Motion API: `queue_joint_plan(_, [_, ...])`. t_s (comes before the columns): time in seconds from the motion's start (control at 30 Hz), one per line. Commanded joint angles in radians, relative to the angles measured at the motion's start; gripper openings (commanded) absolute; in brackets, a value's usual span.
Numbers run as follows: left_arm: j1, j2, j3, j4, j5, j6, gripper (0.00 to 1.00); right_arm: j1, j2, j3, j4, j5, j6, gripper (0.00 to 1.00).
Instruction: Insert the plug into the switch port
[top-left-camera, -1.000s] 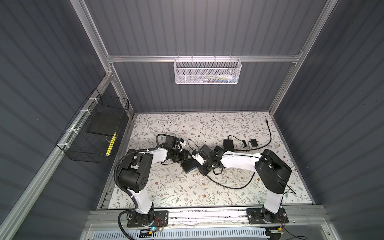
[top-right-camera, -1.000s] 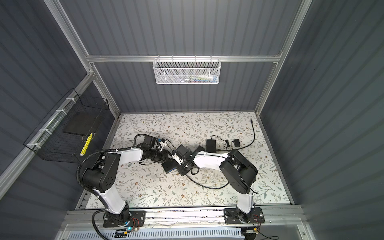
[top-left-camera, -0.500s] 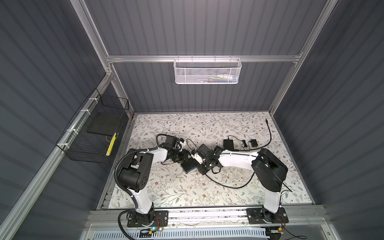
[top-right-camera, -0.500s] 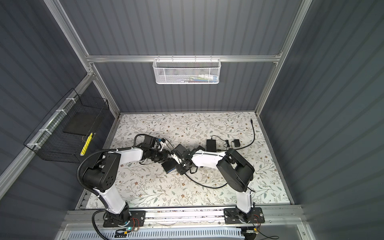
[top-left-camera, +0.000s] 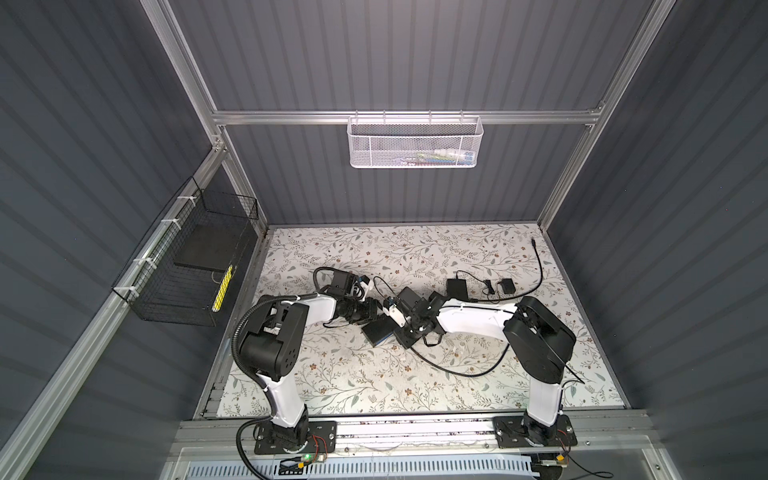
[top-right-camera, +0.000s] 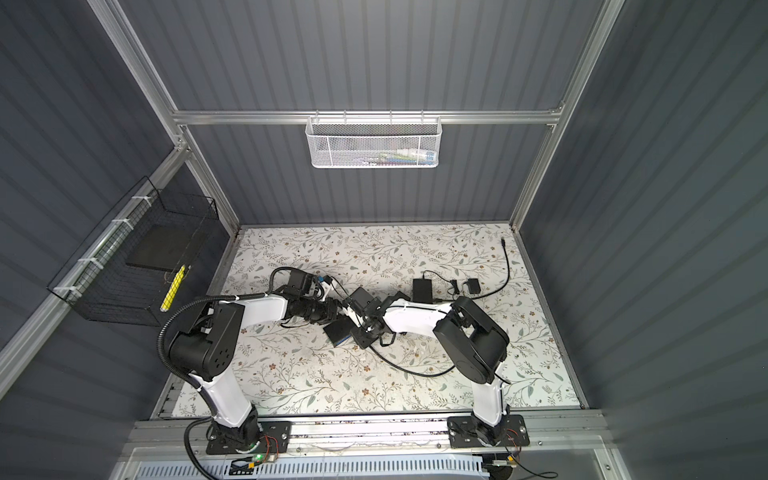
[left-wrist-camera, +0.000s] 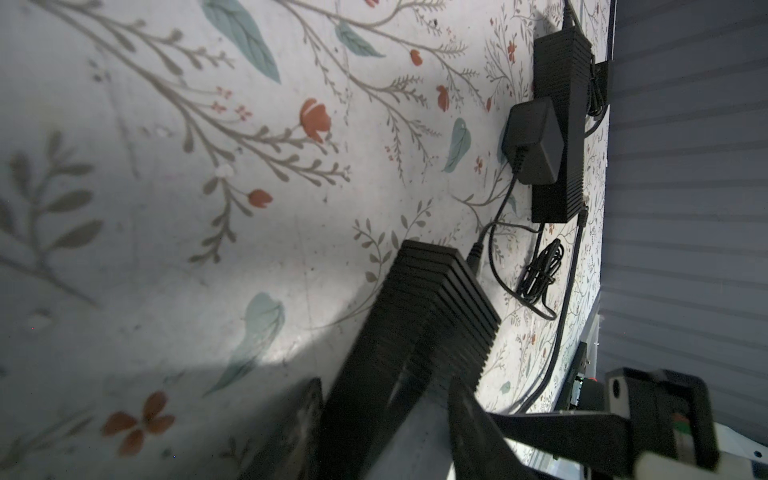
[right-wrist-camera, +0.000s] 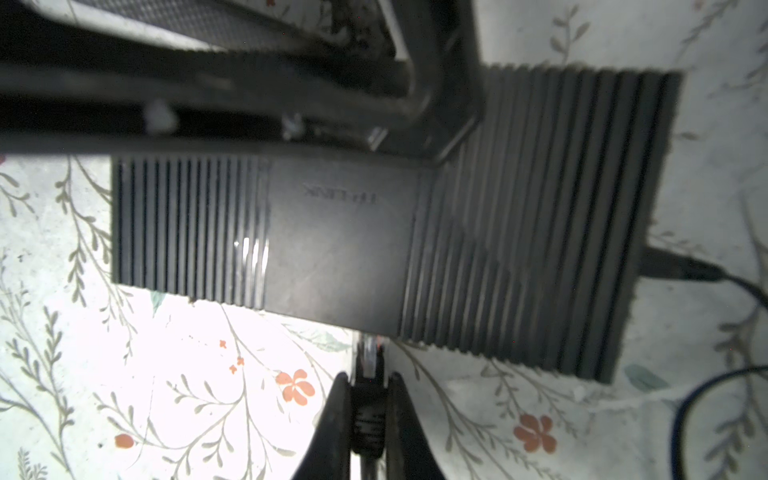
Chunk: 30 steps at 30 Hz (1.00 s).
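Now the right gripper (right-wrist-camera: 368, 379), pinched shut on the plug (right-wrist-camera: 368, 411), had edged closer, the plug's clear tip meeting the switch (right-wrist-camera: 340, 237) clamped by the left gripper (left-wrist-camera: 382, 388), so insertion seemed barely begun.

A white mesh basket (top-left-camera: 382, 145) hangs on the back rail (top-left-camera: 291, 117), a black wire basket (top-left-camera: 166, 303) on the left wall (top-left-camera: 83, 166).

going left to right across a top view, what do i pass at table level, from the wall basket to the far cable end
black wire basket → left arm's big black joint → switch → large power brick → small adapter → loose cable tip
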Motion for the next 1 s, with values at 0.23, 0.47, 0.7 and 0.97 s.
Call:
queue_joint_plan(0.23, [-0.002, 0.053, 0.006, -0.043, -0.005, -0.013, 0.50, -0.007, -0.052, -0.001, 0.040, 0.027, 0.021, 0.00])
queue_joint_plan(0.47, [-0.002, 0.068, 0.018, -0.035, -0.012, -0.071, 0.50, -0.004, -0.065, -0.033, 0.080, 0.049, 0.013, 0.00])
queue_joint_plan(0.7, [-0.003, 0.061, 0.014, -0.036, 0.002, -0.070, 0.50, -0.004, -0.039, -0.038, 0.104, 0.080, 0.015, 0.00])
queue_joint_plan(0.97, [-0.003, 0.050, 0.004, -0.040, 0.007, -0.063, 0.49, -0.004, -0.033, -0.050, 0.139, 0.129, 0.014, 0.00])
